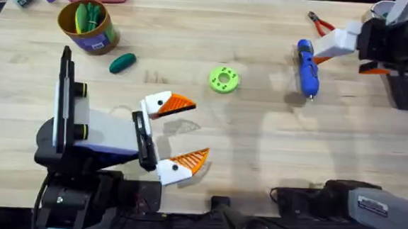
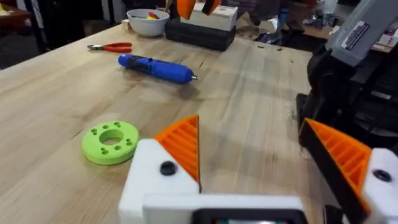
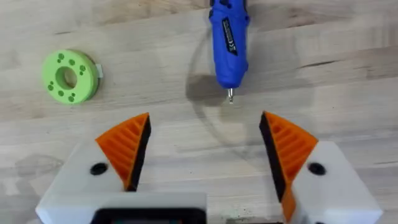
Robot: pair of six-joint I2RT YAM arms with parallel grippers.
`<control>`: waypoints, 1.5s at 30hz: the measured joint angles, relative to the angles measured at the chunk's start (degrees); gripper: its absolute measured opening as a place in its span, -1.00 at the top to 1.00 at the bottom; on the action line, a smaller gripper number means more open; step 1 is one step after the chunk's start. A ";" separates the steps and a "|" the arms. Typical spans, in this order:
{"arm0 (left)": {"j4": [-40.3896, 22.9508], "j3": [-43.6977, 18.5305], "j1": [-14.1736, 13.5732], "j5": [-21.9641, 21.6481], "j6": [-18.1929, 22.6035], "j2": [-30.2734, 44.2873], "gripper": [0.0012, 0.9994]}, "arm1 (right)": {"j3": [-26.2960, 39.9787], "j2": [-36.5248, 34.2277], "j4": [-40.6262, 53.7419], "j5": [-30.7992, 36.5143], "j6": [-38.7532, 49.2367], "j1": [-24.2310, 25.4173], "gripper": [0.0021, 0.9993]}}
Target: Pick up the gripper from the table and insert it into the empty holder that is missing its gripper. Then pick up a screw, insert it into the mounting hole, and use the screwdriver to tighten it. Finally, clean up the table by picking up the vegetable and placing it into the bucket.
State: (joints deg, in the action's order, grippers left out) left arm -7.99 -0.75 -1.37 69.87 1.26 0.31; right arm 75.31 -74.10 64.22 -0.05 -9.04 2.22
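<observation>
one blue screwdriver (image 1: 307, 67) lies on the table. one green disc with holes (image 1: 224, 79). one dark green vegetable (image 1: 122, 62) on the wood. one bucket (image 1: 89, 26), with green pieces inside, their number unclear. one pair of red-handled pliers (image 1: 320, 23). one white bowl (image 2: 148, 22). two grippers: left gripper (image 1: 186, 132), right gripper (image 3: 202, 152).

Screwdriver (image 3: 229, 37) handle — cropped by frame edge

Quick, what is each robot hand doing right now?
Left tool: open, holding nothing.
Right tool: open, holding nothing, above the screwdriver.
</observation>
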 joint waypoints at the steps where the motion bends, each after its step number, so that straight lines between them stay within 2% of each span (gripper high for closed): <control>1: 0.00 0.00 0.00 0.00 0.00 0.01 -0.97 | 0.00 -0.34 -0.09 0.00 0.00 0.00 -0.99; 15: 0.00 0.00 0.00 0.00 0.02 0.01 -0.98 | 0.00 -3.63 0.42 0.00 0.00 0.00 -0.99; 16: -0.02 -0.01 0.00 0.04 -0.18 0.01 -0.81 | 0.00 -3.63 0.37 0.00 0.00 0.00 -0.99; 19: -0.02 0.00 0.00 0.02 0.03 -0.01 0.13 | 0.00 -3.69 -0.47 0.01 0.00 0.00 -0.99; 22: -0.02 0.00 0.00 0.08 0.26 -0.01 0.89 | 0.00 -4.66 -2.85 0.00 0.00 0.00 -0.99; 23: -0.01 0.00 0.00 0.05 0.38 0.01 0.97 | 0.00 -5.19 -3.68 0.00 0.00 0.00 -0.99; 36: -0.02 0.00 0.00 0.07 0.39 0.01 0.98 | 0.00 -13.83 -19.62 0.91 2.89 0.00 -0.99; 45: -0.02 0.00 0.00 0.07 0.39 0.01 0.98 | 0.00 -21.83 -22.47 4.43 3.75 1.56 -0.99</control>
State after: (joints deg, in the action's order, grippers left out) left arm -8.01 -0.75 -1.37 69.93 1.65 0.32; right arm 75.31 -95.93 41.75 4.38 -5.29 3.77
